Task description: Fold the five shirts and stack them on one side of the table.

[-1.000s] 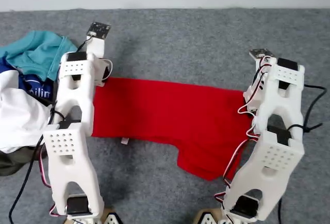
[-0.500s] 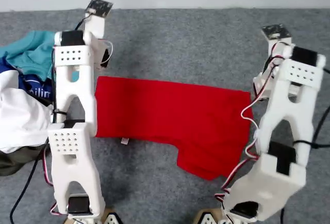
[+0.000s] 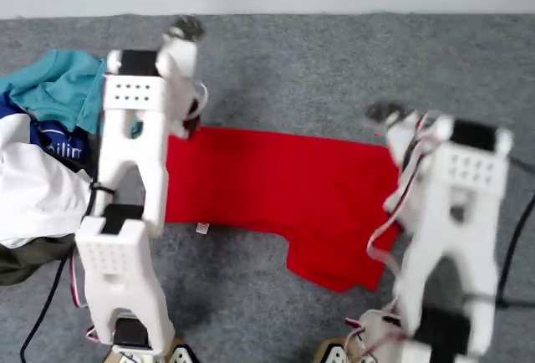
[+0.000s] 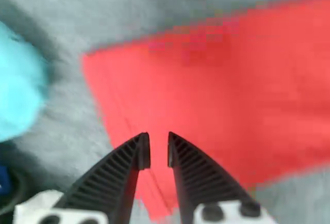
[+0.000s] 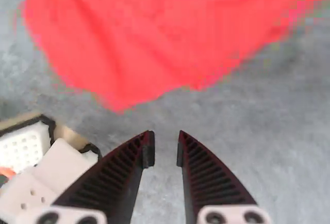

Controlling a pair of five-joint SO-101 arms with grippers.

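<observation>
Shirts first, from the high camera: your red shirt (image 3: 276, 196) lies flat across the middle of the grey table (image 3: 334, 62). Its long edge runs from 9 to 3 o'clock, and one flap points toward 5 o'clock. At 9 o'clock, just beside it, sits a crumpled pile. It has a teal shirt (image 3: 63, 87) farthest back, a white shirt (image 3: 29, 196) nearer you and a dark shirt (image 3: 21, 263) at the near edge. Your left arm (image 3: 138, 154) stretches from 7 o'clock up to 11 o'clock, with its wrist over the red shirt's far corner on the pile's side. Your right arm (image 3: 447, 212) rises from 5 o'clock toward 3 o'clock, above the shirt's other end.

On the left wrist camera, your left gripper (image 4: 153, 149) has its jaws a narrow gap apart — nothing is held between them. It hovers over the red shirt (image 4: 232, 79) near that corner. The teal shirt (image 4: 18, 90) lies off to one side of the corner, with a strip of table (image 4: 129, 12) between the two.

On the right wrist camera, your right gripper (image 5: 162, 149) is likewise slightly parted and empty. It hangs over bare table (image 5: 268, 105), and the red shirt (image 5: 154, 33) lies beyond its tips, apart from them. A white arm housing (image 5: 31, 152) shows near the gripper's base.
</observation>
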